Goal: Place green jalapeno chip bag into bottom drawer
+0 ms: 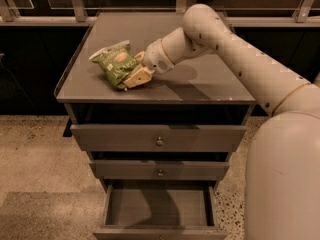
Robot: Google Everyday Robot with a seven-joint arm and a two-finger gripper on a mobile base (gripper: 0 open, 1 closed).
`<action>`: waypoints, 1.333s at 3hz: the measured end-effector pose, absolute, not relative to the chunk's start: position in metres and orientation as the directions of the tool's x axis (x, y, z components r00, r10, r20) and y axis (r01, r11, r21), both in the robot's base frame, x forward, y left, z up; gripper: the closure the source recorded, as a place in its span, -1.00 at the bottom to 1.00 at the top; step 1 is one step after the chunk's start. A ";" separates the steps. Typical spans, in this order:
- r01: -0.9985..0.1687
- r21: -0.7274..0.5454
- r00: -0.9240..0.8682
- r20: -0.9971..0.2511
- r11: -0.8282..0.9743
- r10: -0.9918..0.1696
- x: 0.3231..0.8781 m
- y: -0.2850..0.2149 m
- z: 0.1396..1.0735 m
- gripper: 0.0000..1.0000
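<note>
The green jalapeno chip bag (114,63) is on the left part of the grey cabinet top (210,84), its left end tilted up. My gripper (136,68) reaches in from the right and is shut on the bag's right end, with one finger (137,77) below the bag and the other above it. The bottom drawer (159,207) is pulled open at the foot of the cabinet. Its flat inside is bare, and the arm's shadow falls across it.
The two upper drawers (159,137) (160,170) with small round knobs are closed. My arm (235,49) crosses the right side of the cabinet top and my body (285,174) fills the right. A railing and dark windows run behind the cabinet. A speckled floor lies to the left.
</note>
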State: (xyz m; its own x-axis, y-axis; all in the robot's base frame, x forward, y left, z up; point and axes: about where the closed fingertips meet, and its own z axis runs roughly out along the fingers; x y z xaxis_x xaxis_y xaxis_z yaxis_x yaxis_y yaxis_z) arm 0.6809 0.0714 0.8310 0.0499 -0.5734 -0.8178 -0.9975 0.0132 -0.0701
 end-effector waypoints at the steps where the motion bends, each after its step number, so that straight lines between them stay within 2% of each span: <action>1: -0.997 -0.067 0.039 -0.808 0.026 -0.588 0.664 0.069 0.831 1.00; 3: -0.948 -0.182 -0.013 -0.797 0.261 -0.604 0.560 0.031 0.920 1.00; 4: -0.920 -0.232 -0.004 -0.800 0.316 -0.600 0.490 0.037 0.942 1.00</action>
State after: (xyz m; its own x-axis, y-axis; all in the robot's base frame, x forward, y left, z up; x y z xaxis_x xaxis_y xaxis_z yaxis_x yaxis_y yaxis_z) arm 0.4896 0.0372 0.9422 -0.0045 -0.5998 -0.8001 -0.9198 0.3165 -0.2321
